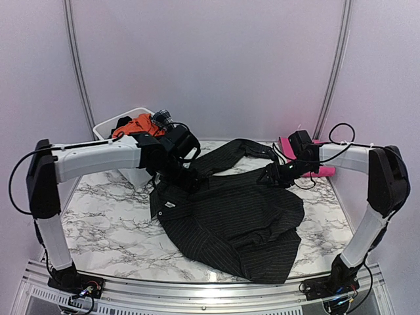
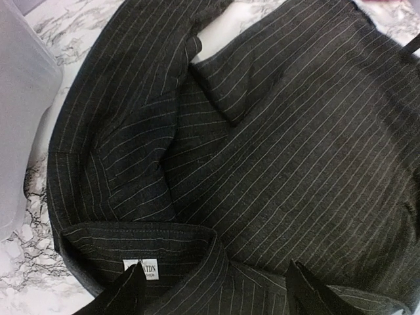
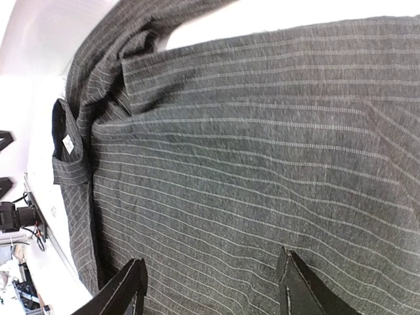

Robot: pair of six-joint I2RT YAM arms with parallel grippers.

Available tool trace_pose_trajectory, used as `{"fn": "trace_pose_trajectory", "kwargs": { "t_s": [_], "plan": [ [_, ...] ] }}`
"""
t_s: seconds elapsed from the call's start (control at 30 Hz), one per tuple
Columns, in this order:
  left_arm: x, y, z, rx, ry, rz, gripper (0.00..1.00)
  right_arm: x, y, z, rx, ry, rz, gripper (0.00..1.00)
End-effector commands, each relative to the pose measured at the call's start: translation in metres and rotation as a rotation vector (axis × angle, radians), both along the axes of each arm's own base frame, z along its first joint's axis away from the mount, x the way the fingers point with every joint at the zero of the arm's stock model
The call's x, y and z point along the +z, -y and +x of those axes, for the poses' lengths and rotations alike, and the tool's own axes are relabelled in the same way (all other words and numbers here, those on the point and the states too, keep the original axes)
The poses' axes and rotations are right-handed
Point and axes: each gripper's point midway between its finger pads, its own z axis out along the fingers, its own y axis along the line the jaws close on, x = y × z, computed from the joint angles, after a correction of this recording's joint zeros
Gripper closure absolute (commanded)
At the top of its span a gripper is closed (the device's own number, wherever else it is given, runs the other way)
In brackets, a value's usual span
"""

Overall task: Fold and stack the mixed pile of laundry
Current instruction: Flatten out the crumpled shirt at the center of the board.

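The black pinstriped shirt (image 1: pixel 236 220) lies spread on the marble table, collar toward the left and one sleeve (image 1: pixel 239 147) stretched to the back. My left gripper (image 1: pixel 187 178) hovers over the collar and its white label (image 2: pixel 147 268). It is open (image 2: pixel 216 289), with nothing between its fingers. My right gripper (image 1: pixel 272 174) is at the shirt's far right edge. Its jaws stand open (image 3: pixel 211 272) above flat striped cloth (image 3: pixel 262 164). An orange garment (image 1: pixel 138 125) sits in the tub. The magenta-pink cloth (image 1: pixel 321 169) lies behind the right arm.
The white plastic tub (image 1: pixel 108 128) stands at the back left, close to the shirt's shoulder, and fills the left edge of the left wrist view (image 2: pixel 20 118). Bare marble (image 1: pixel 105 216) shows to the left of the shirt. White booth walls enclose the table.
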Motion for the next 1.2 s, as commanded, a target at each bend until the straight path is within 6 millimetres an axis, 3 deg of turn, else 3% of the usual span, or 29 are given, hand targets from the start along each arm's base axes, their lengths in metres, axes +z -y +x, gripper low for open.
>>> {"fn": "trace_pose_trajectory", "kwargs": {
  "t_s": [0.0, 0.17, 0.37, 0.43, 0.47, 0.5, 0.67, 0.8, 0.87, 1.03, 1.17],
  "plan": [
    [-0.035, -0.013, -0.008, 0.033, -0.062, 0.207, 0.25, -0.018, 0.003, -0.002, -0.001, -0.030, -0.025, 0.37],
    [-0.076, -0.018, -0.016, 0.041, -0.149, 0.281, 0.36, -0.033, 0.003, 0.000, -0.008, -0.052, -0.035, 0.37],
    [-0.107, -0.025, -0.029, 0.045, -0.238, 0.312, 0.60, -0.054, 0.008, -0.004, -0.009, -0.087, -0.069, 0.38],
    [-0.105, -0.031, -0.030, 0.064, -0.245, 0.303, 0.79, -0.059, 0.009, -0.006, -0.007, -0.094, -0.074, 0.38],
    [-0.098, -0.036, -0.029, 0.084, -0.229, 0.298, 0.94, -0.062, 0.009, -0.008, -0.006, -0.100, -0.080, 0.38],
    [-0.086, -0.044, -0.028, 0.108, -0.203, 0.288, 1.00, -0.065, 0.011, -0.009, -0.007, -0.107, -0.089, 0.38],
    [-0.048, -0.107, -0.036, 0.334, -0.145, 0.221, 1.00, -0.076, 0.019, -0.018, -0.022, -0.140, -0.128, 0.39],
    [-0.049, -0.159, -0.066, 0.520, -0.176, 0.161, 1.00, -0.071, 0.020, -0.023, -0.042, -0.148, -0.123, 0.39],
    [-0.055, -0.176, -0.087, 0.602, -0.208, 0.123, 0.99, -0.064, 0.017, -0.026, -0.046, -0.144, -0.099, 0.40],
    [-0.070, -0.203, -0.132, 0.763, -0.299, -0.012, 0.78, -0.043, -0.001, -0.039, 0.002, -0.131, -0.041, 0.40],
    [-0.039, -0.219, -0.128, 0.833, -0.175, -0.155, 0.69, -0.025, -0.011, -0.052, 0.067, -0.131, 0.003, 0.40]
  ]
}}
